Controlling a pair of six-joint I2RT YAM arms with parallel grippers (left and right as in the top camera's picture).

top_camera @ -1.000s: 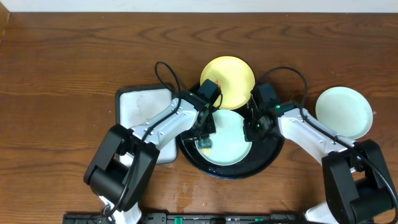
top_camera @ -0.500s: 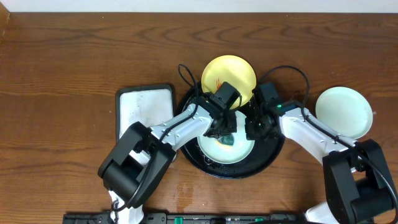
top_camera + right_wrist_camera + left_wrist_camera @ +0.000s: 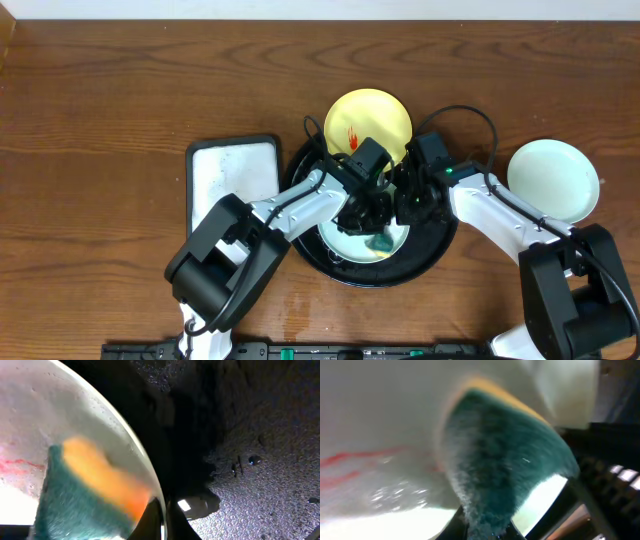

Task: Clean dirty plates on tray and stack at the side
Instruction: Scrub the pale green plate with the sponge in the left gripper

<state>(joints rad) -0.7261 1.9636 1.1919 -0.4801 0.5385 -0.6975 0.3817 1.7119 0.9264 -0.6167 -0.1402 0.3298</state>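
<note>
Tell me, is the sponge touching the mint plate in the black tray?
Touching. The left wrist view shows the sponge pressed yellow side down against the plate, with no gap.

Glossy black round tray (image 3: 420, 264): centre blocked. Left arm (image 3: 300, 200) and right arm (image 3: 500, 205) meet over it, with a green-and-yellow sponge (image 3: 381, 243) between them. Yellow round plate (image 3: 375, 118) bars the far rim; near rim open. Far wooden table (image 3: 120, 90) free.

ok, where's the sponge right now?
Overhead, centre: the sponge is pressed on the right part of the mint plate inside the black tray, clamped in the left gripper, on the robot's side of the yellow plate.
</note>
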